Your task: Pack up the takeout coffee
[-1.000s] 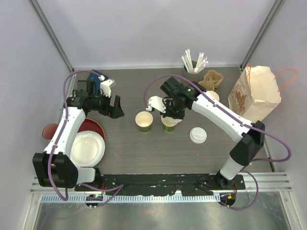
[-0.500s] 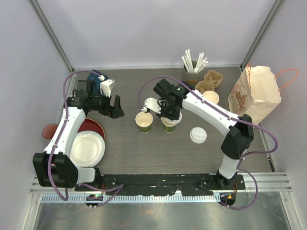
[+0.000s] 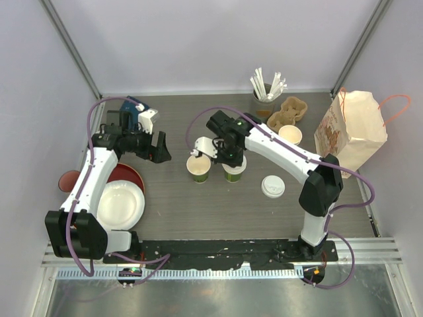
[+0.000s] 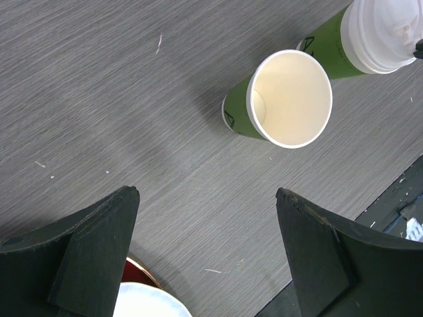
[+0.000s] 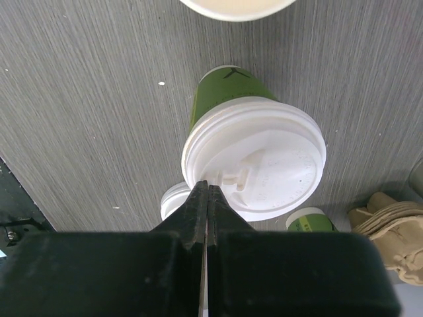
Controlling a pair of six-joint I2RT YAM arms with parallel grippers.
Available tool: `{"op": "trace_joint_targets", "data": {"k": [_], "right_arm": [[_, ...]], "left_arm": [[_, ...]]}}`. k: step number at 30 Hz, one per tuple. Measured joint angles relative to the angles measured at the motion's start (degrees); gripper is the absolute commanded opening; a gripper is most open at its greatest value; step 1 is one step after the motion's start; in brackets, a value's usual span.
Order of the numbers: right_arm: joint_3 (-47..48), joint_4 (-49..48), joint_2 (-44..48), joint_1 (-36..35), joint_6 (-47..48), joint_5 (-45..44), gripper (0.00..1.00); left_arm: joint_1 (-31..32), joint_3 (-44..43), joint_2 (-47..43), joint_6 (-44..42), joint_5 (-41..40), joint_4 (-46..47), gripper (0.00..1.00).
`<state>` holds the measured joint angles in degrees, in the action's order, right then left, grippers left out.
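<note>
The right gripper [image 5: 207,198], closed on nothing, sits right over the rim of the lidded cup [image 5: 254,165]; the uncovered cup [image 4: 291,99] beside it stands nearer the wide-open, empty left gripper [image 4: 206,195].

matt grey wood-grain table [image 5: 86,99]. just below the matt black plastic right gripper [image 5: 207,187], a smooth white plastic lid [image 5: 264,168] with a soft sheen, on a green paper cup [image 5: 225,92]. ahead of the left gripper [image 4: 206,193], an open cup [image 4: 291,99]: green paper outside, matt cream inside.
</note>
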<state>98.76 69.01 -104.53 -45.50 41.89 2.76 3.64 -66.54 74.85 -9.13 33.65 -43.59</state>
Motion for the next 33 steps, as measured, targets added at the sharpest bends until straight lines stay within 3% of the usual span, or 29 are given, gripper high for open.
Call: {"op": "trace_joint_targets", "data": {"k": [33], "right_arm": [[0.6,0.1,-0.8,-0.7,-0.3,-4.2,0.01]], "left_arm": [[0.0,0.0,0.0,-0.1,0.0,0.0,0.89]]}}
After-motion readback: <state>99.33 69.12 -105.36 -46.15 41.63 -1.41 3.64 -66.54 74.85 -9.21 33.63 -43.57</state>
